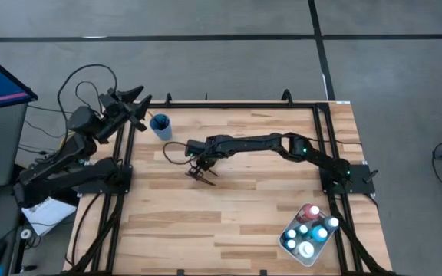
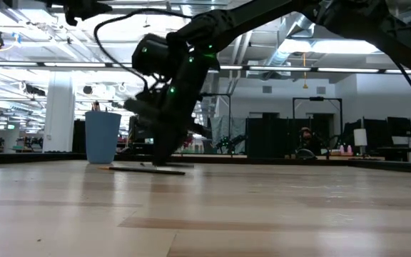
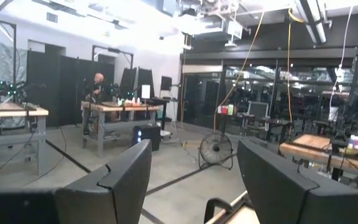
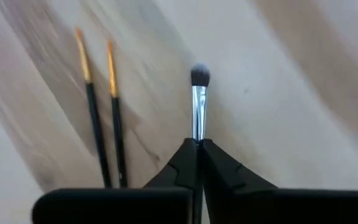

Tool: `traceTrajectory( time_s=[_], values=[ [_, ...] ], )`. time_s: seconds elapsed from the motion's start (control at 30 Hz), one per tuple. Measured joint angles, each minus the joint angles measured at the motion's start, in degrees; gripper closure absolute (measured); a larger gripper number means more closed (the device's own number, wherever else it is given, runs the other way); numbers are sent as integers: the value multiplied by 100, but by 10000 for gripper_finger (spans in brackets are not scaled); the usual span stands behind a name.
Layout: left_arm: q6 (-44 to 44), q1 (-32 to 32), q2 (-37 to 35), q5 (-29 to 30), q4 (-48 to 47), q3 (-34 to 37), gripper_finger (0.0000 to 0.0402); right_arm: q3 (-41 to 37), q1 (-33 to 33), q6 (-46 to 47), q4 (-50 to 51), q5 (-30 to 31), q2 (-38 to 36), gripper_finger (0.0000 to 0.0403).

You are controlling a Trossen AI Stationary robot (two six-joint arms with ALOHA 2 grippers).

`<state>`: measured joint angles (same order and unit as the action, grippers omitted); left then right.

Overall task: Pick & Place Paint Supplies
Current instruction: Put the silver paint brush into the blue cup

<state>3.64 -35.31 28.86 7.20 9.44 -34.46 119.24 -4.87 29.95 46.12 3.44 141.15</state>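
Near the table's middle left, my right gripper is shut on a thin paintbrush with a silver ferrule and grey bristles. Two more dark-handled brushes with orange tips lie flat on the wood beside it, also visible in the low view. Several small paint bottles stand in the white tray at the near right. My left gripper is raised beyond the table's far left corner, open, with nothing between its fingers. My right gripper pinches the paintbrush just behind its silver ferrule between the tips of its two fingers. The fingers slant down from above at the tabletop. The ferrule and bristles stick out past the fingertips; whether the brush is clear of the wood does not show.
A blue round cup stands toward the far left of the table, close to my left arm. A dark frame runs along the table's edges. Bare wood lies between the brushes and the tray.
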Motion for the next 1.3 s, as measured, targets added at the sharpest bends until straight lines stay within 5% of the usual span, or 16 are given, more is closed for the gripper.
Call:
traceTrajectory(
  time_s=[0.53,0.73,0.97,1.3],
  values=[
    [703,-72,-762,-4,-1140,0,179,37,-241,-593,-3,-65,-816,400],
    [760,-68,-706,-197,-1146,0,178,49,-168,-1657,455,-367,-637,334],
    [789,-72,-688,-230,-1155,0,172,46,-132,-1660,486,-371,-424,253],
    [787,-72,-688,-251,-1159,0,174,48,-101,-1684,831,-380,1,243]
  ],
)
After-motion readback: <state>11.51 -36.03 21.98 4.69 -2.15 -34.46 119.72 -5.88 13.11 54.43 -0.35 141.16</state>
